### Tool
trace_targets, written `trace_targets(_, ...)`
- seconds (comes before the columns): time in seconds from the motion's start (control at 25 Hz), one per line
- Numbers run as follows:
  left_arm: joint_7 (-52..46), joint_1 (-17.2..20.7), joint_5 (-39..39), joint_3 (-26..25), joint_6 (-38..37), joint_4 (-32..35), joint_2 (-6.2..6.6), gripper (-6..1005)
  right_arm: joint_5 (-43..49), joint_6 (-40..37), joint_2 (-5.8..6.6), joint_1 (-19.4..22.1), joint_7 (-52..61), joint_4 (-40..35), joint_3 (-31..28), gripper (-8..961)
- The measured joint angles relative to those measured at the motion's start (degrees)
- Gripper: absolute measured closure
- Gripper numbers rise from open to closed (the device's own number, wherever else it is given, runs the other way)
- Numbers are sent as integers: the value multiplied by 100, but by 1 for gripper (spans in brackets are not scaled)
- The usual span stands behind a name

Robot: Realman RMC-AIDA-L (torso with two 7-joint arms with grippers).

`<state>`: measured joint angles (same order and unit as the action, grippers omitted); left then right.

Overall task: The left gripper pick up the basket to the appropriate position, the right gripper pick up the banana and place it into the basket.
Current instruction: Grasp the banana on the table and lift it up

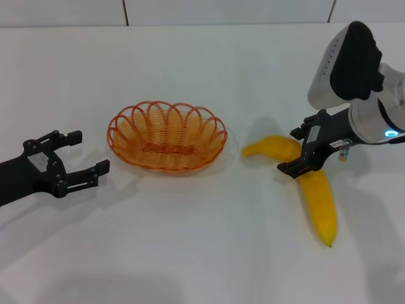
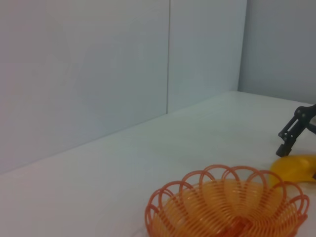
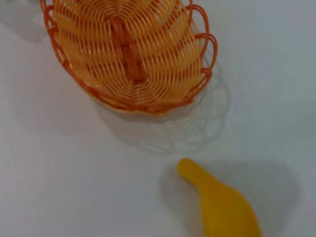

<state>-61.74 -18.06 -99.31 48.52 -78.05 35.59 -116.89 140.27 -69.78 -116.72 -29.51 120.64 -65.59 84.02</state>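
Banana [image 1: 314, 190] lies flat on the white table [image 1: 202, 253], just to the robot's right of the basket [image 1: 167, 135], apart from it, stem end toward the basket and dark tip toward the robot. Basket is upright on the table near centre, nothing in it; the right wrist view shows only bare wire weave [image 3: 128, 54] and the banana's stem end [image 3: 217, 202] near its rim. Right gripper [image 1: 302, 152] sits directly over the banana's bend, fingers spread apart and straddling it, not visibly pinching; I can't tell from the head view whether the tips are touching the skin. Left gripper [image 1: 79, 154] is low at the basket's left side, fingers apart, tips just short of the scalloped rim, nothing held. The left wrist view looks across the basket [image 2: 227, 207] to the right gripper's fingers [image 2: 296, 128] over the yellow end [image 2: 296, 170]. My read: the step in hand is the banana grasp, with the basket apparently taken as placed where it is. Next move calls for closing squarely across the bend, lifting clear of the rim, carrying over to basket centre, and a low release. The smooth curved skin may roll or slip if gripped off-centre. White marks on the right gripper are too small to read; no other writing visible.
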Motion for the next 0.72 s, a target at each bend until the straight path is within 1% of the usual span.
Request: trace_targets(0.72, 5, -5, 0, 0, 1, 1, 0, 108, 83, -14, 0, -74, 45, 92, 0, 237)
